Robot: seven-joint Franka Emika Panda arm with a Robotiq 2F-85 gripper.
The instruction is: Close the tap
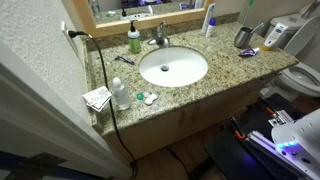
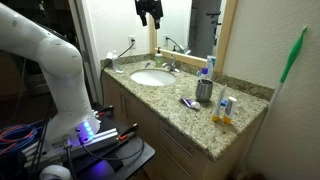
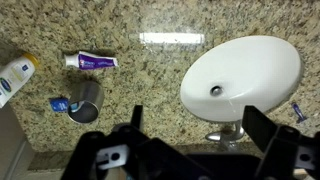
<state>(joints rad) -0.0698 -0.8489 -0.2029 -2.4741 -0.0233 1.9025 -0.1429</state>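
- Wrist view looks straight down on the granite table (image 3: 150, 85), which fills most of the picture. In both exterior views it runs along the wall beneath a mirror.
- White robot arm (image 2: 50, 60) rises beside the table's front edge in an exterior view.
- Oval white basin (image 3: 240, 75) is sunk into the table.
- Tool (image 2: 148, 12) hangs high over the basin, well apart from everything. In the wrist view its jaws are spread wide and hold nothing.
- Tap (image 3: 228, 133) is small and chrome. It stands at the basin's rear rim by the wall, near a green soap bottle (image 1: 134, 40). In the wrist view it lies between the two fingers, far below them.
- Whether water is running cannot be told.
- The step in hand looks like the approach, with the lever not yet touched.
- The next move probably calls for a steady descent that lines one finger up with the lever, then a gentle push. The closing direction does not show.
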